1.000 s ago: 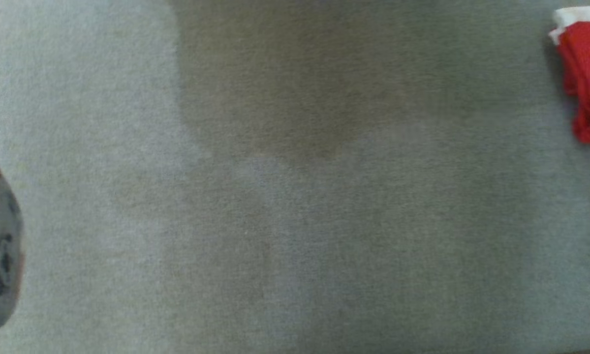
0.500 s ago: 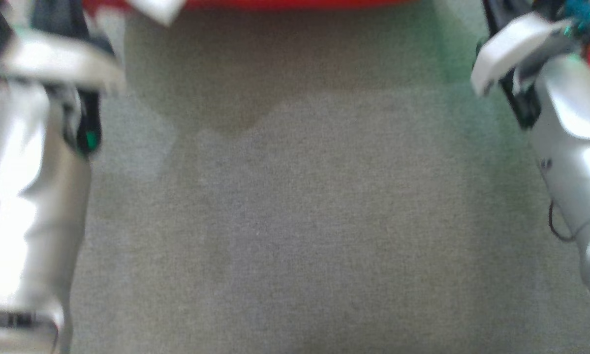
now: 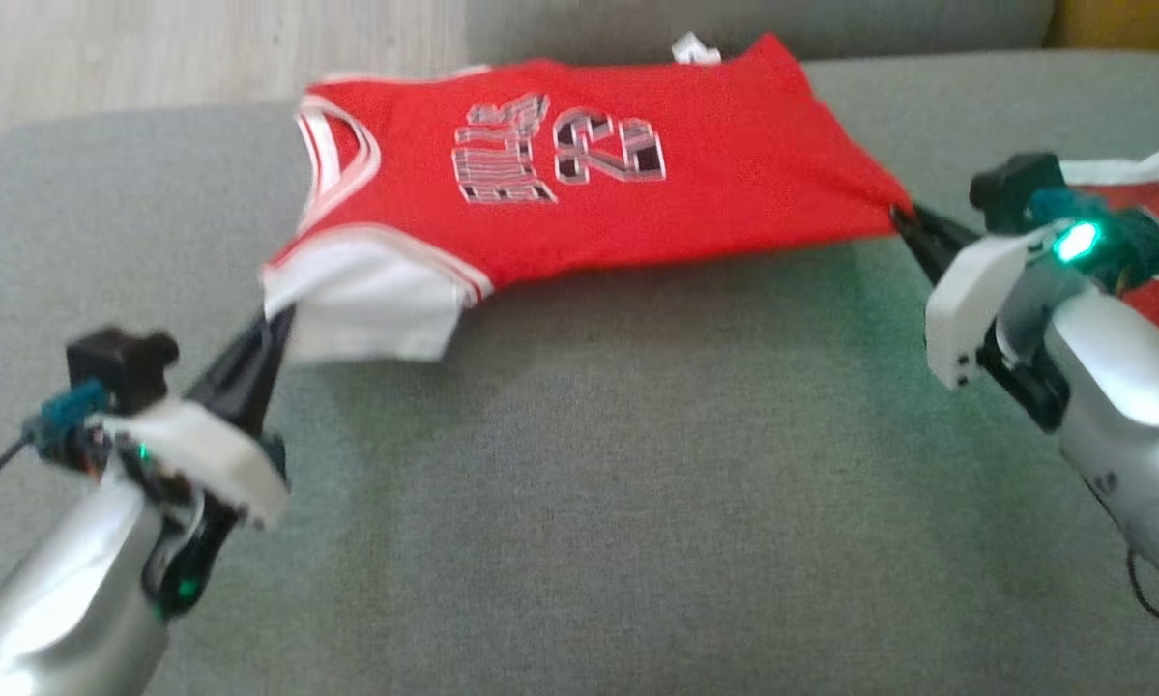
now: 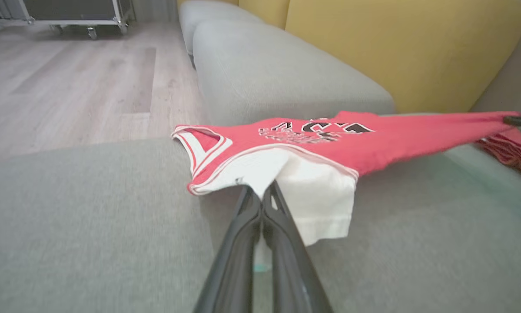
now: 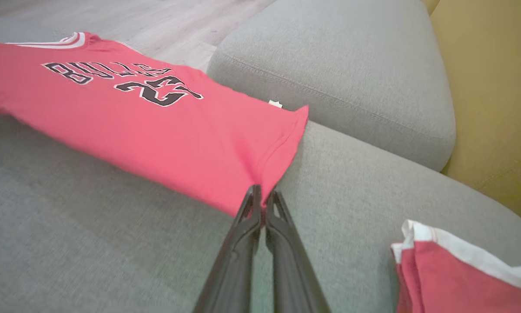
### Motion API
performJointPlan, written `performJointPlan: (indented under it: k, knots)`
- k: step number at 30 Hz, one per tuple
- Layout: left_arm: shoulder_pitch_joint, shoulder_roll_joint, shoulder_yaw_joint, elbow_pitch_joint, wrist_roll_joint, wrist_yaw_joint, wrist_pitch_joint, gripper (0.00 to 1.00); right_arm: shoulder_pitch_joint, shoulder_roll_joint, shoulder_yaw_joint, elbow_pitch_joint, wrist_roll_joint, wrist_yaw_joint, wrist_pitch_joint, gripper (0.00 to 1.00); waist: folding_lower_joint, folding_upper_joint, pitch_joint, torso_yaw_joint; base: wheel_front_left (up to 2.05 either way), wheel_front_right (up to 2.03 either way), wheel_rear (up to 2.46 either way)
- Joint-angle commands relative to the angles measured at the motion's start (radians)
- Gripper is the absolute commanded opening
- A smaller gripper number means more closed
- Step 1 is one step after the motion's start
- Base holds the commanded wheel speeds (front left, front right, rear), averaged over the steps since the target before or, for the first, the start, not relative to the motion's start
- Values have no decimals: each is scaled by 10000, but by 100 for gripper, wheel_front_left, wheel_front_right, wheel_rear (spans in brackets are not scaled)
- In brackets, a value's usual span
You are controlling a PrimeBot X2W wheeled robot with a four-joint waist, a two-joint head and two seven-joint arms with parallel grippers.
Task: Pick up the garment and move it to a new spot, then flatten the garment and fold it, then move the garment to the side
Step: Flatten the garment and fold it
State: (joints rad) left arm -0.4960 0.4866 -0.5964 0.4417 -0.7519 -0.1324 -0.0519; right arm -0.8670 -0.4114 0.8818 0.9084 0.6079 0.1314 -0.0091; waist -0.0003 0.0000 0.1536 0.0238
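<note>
A wide grey seat cushion is filling the foreground, and everything else is sitting in relation to it. Beyond the cushion's far-left corner a wooden floor is showing. A yellow backrest is standing behind the cushion's far right. A second grey cushion is lying against its far edge.

Over the cushion's far half, a red jersey with black-and-white lettering is hanging stretched sideways, lifted just clear of the fabric and casting a shadow on it. Its neck end is pointing to the cushion's left side and its hem to the right. A white flap of the jersey is drooping towards the cushion near the left end.

At the cushion's right edge a bunched red-and-white garment is lying on the surface.

The left gripper is reaching in above the cushion's left part, its fingers pressed together and pinching the white fabric at the jersey's armhole. The right gripper is hovering over the cushion's right part, fingers likewise closed tight on the corner of the red hem.

A small white tag is sticking out of the jersey above the cushion's far edge.
</note>
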Motion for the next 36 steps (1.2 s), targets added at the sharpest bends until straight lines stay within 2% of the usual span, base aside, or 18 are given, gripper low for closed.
performJointPlan:
  k: [1, 6, 10, 16, 20, 27, 36]
  knots:
    - [-9, 842, 202, -727, -374, 18, 259, 0, 249, -461, 405, -539, 524, -7, 268, 0, 3, 0, -455, -19, 0, 0, 0]
    - [801, 1617, -258, -1833, -1190, 18, 957, 0, 684, -1157, 1309, -1344, 1660, -7, 936, 0, 3, 0, -925, -79, 0, 0, 0]
    - [1450, 1865, -186, -2332, -2108, 90, 1649, 0, 1114, -1442, 1617, -1776, 2750, -7, 1385, 0, 3, 0, -1421, -87, 0, 0, 0]
    - [2091, 2391, -244, -3264, -2570, 247, 2342, 0, 1530, -1911, 2171, -2515, 3643, -7, 2018, 0, 3, 0, -1854, -91, 0, 0, 0]
    - [2530, 2762, -200, -3951, -2779, 500, 2601, 0, 1731, -2277, 2413, -2997, 4214, -7, 2422, 0, 3, 0, -2050, -90, 0, 0, 0]
    - [2734, 2809, -116, -4583, -2704, 905, 2453, 0, 1795, -2505, 2505, -3541, 4681, -7, 2438, 0, 3, 0, -2046, -98, 0, 0, 0]
    - [2028, 2685, -160, -4286, -2310, 1085, 2609, 0, 1412, -2380, 2392, -3413, 4676, -7, 2109, 0, 3, 0, -1552, -109, 0, 0, 0]
